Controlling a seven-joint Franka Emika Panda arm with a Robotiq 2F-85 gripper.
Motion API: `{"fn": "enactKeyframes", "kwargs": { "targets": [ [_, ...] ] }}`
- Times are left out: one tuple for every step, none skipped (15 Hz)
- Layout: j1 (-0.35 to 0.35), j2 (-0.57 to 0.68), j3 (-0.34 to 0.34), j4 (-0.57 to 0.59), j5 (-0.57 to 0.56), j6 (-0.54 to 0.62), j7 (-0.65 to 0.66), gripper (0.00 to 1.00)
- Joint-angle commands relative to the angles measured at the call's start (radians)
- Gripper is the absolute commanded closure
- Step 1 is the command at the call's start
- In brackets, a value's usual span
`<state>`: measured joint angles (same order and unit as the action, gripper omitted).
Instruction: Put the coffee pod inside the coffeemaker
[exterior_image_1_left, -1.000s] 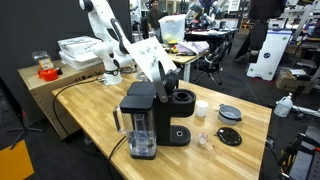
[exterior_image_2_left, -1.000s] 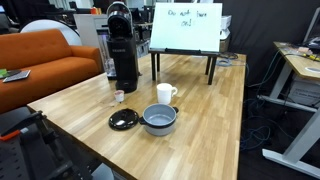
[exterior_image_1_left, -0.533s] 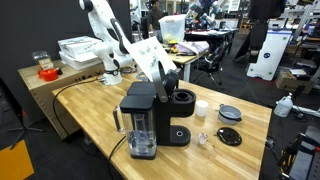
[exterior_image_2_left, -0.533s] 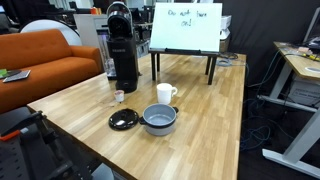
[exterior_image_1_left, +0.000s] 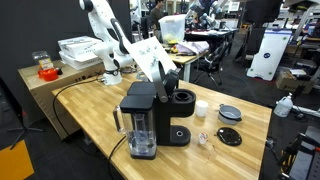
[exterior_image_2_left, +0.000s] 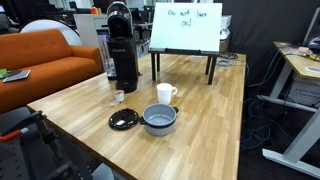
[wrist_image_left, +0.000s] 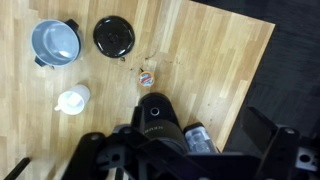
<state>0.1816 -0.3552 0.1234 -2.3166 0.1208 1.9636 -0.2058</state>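
The coffee pod (wrist_image_left: 147, 75) is a tiny pale capsule lying on the wooden table next to the coffeemaker; it shows in both exterior views (exterior_image_1_left: 203, 138) (exterior_image_2_left: 119, 96). The black coffeemaker (exterior_image_1_left: 150, 118) (exterior_image_2_left: 122, 50) has a clear tank (wrist_image_left: 198, 140) and a round-topped part (wrist_image_left: 156, 112). My gripper (exterior_image_1_left: 169, 79) hangs high in front of the coffeemaker. In the wrist view its dark fingers (wrist_image_left: 175, 142) stand wide apart, open and empty, on either side of the machine. The pod lies apart from the gripper.
A white cup (wrist_image_left: 72, 100) (exterior_image_2_left: 165, 93), a flat black disc (wrist_image_left: 114, 36) (exterior_image_2_left: 124, 120) and a grey pot (wrist_image_left: 55, 40) (exterior_image_2_left: 159, 120) stand near the pod. A small whiteboard (exterior_image_2_left: 185, 28) stands at the table's far end. The table edge (wrist_image_left: 262, 70) is close.
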Motion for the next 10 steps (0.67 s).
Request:
{"fn": "enactKeyframes", "kwargs": {
  "targets": [
    [0.024, 0.006, -0.038, -0.048, 0.093, 0.097, -0.108, 0.0],
    [0.022, 0.008, -0.043, -0.064, 0.106, 0.122, -0.124, 0.0],
    [0.018, 0.013, -0.046, -0.078, 0.108, 0.139, -0.137, 0.0],
    [0.013, 0.02, -0.051, -0.091, 0.104, 0.149, -0.145, 0.0],
    [0.011, 0.018, -0.039, -0.069, 0.079, 0.11, -0.108, 0.0],
    [0.01, 0.023, -0.044, -0.08, 0.079, 0.121, -0.116, 0.0],
    [0.009, 0.025, -0.046, -0.084, 0.08, 0.125, -0.12, 0.0],
    [0.01, 0.025, -0.046, -0.084, 0.08, 0.126, -0.12, 0.0],
    [0.01, 0.023, -0.046, -0.084, 0.08, 0.127, -0.12, 0.0],
    [0.011, 0.023, -0.046, -0.084, 0.08, 0.127, -0.12, 0.0]
  ]
}}
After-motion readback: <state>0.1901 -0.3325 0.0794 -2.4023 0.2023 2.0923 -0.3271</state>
